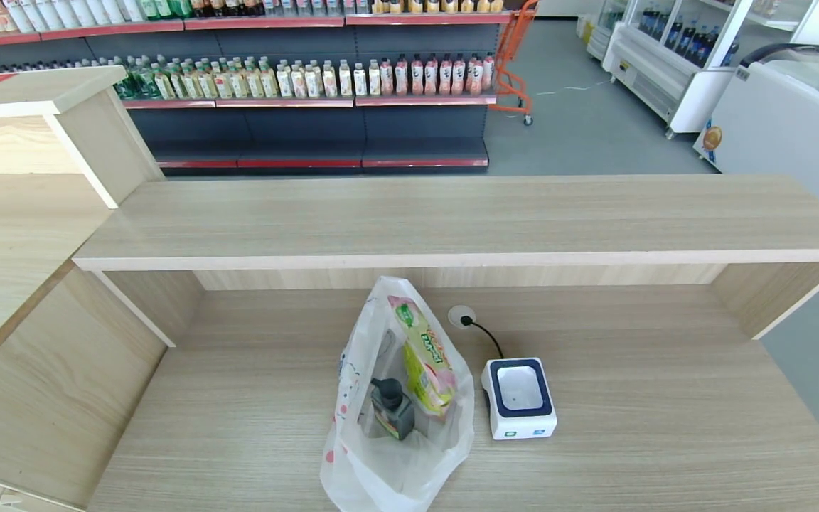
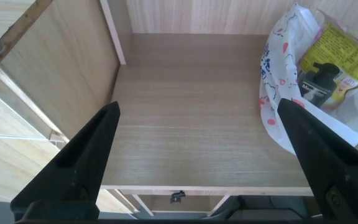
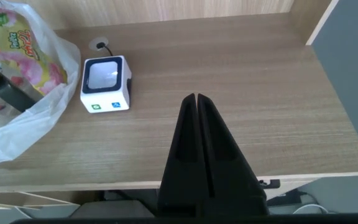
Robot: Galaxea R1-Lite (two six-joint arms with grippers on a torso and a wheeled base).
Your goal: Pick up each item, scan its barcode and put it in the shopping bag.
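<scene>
The left tool (image 2: 199,107) hangs released, the right tool (image 3: 196,99) clenched on nothing, both above the counter (image 1: 665,398). Just beside the scanner (image 1: 520,398), the shopping bag (image 1: 381,469) holds a snack packet (image 1: 424,355) and a dark bottle (image 1: 392,411). Bagging looks finished; next, probably just retreat without snagging the bag.

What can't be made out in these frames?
- Shopping bag base: cut off by the head view's lower edge.
- Snack packet lower end: sunk behind bag plastic, head view.
- Pump bottle: partly cut by the right wrist view's edge; label too small.
- Scanner front markings: too small, head view.
- Bag's near side, left wrist view: behind a finger of the open left gripper.
</scene>
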